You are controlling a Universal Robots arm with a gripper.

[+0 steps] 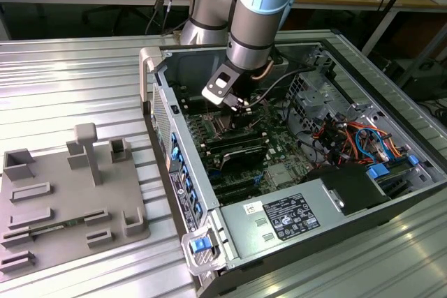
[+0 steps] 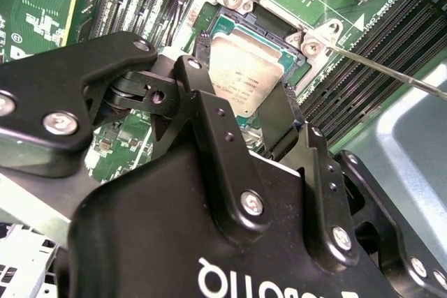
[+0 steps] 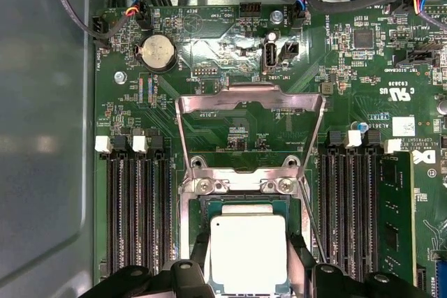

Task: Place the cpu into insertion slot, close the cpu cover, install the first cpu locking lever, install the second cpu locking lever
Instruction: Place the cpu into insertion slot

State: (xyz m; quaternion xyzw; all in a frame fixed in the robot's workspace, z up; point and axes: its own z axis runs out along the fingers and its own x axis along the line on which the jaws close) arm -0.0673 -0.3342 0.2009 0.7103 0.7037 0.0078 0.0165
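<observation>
The cpu (image 3: 248, 249), silver top face up, lies level over the insertion slot (image 3: 237, 204), whose dark frame shows around it in both wrist views. My gripper (image 3: 248, 264) has a black finger against each of two opposite edges of the cpu (image 2: 241, 68) and looks shut on it. I cannot tell whether the chip is fully seated. The cpu cover (image 3: 251, 91), a silver frame with a square cut-out, stands swung open beyond the slot. A thin locking lever (image 2: 391, 75) sticks out beside the socket. In the exterior view the gripper (image 1: 241, 105) hangs low inside the open computer case.
Black memory slots (image 3: 136, 207) flank the socket on both sides. A coin battery (image 3: 157, 52) and cables lie beyond the cover. The case walls (image 1: 164, 113) surround the board, with a power supply (image 1: 293, 215) at the front. A grey fixture tray (image 1: 63, 200) sits at the exterior view's left.
</observation>
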